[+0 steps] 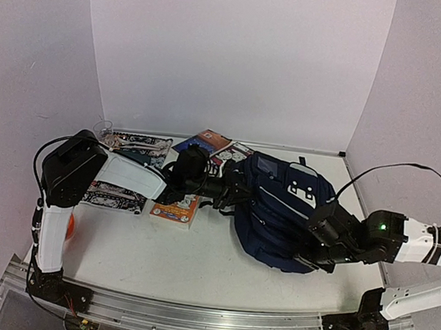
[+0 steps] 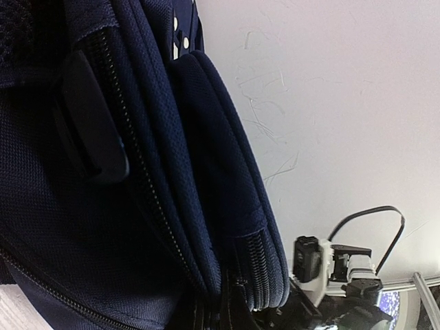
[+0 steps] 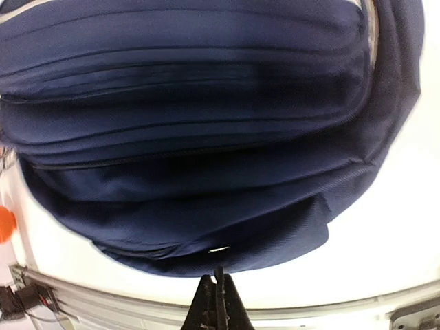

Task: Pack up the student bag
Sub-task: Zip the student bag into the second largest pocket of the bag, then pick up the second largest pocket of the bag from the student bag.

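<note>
From above, the student bag (image 1: 278, 209) lies on its side right of the middle of the tabletop (image 1: 181, 262). My left arm (image 1: 127, 176) reaches to its left edge, my right arm (image 1: 368, 240) to its near right corner. A book (image 1: 176, 209) lies just beside the bag's left side. More books (image 1: 207, 142) and two patterned mats (image 1: 137, 148) rest farther left, all outside the bag. I judge the packing hardly begun, with loading and zipping left to do.

At my left wrist, the bag (image 2: 103, 240) fills the view with its zip lines running shut. My left jaws are clenched at the bottom edge, apparently pinching the bag where the zips meet.

At my right wrist, the bag (image 3: 192, 137) looms above. My right jaws are clenched just under its lower rim, and whether they nip anything I cannot tell.
</note>
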{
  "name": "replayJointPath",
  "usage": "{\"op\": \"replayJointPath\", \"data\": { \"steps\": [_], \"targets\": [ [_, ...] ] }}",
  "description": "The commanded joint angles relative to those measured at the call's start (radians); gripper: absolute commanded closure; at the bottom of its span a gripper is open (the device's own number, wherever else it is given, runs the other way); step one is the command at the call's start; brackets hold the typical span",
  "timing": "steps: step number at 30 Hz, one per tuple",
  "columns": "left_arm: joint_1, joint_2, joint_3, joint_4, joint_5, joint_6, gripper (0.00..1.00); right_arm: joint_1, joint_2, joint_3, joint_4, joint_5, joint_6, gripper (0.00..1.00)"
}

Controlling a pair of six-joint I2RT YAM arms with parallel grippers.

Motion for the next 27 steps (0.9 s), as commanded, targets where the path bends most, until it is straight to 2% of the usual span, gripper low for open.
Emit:
{"op": "replayJointPath", "data": {
  "steps": [1, 3, 11, 18, 27],
  "targets": [
    [0.028, -0.061, 0.028, 0.147, -0.072, 0.017, 1.0, 0.003, 0.081, 0.185, 0.001, 0.036, -0.185, 0.86],
    [0.021, -0.064, 0.022, 0.147, -0.073, 0.013, 1.0, 0.004, 0.16, 0.275, 0.01, 0.042, -0.264, 0.8],
    [0.0, -0.072, -0.002, 0.147, -0.063, -0.018, 1.0, 0.003, 0.448, 0.575, -0.026, 0.061, -0.59, 0.72],
    [-0.003, -0.096, -0.025, 0.145, -0.055, -0.038, 1.0, 0.002, 0.626, 0.728, -0.207, 0.156, -0.635, 0.7],
    [-0.004, -0.108, -0.035, 0.141, -0.052, -0.056, 1.0, 0.001, 0.741, 0.805, -0.322, 0.159, -0.677, 0.74]
  ]
}}
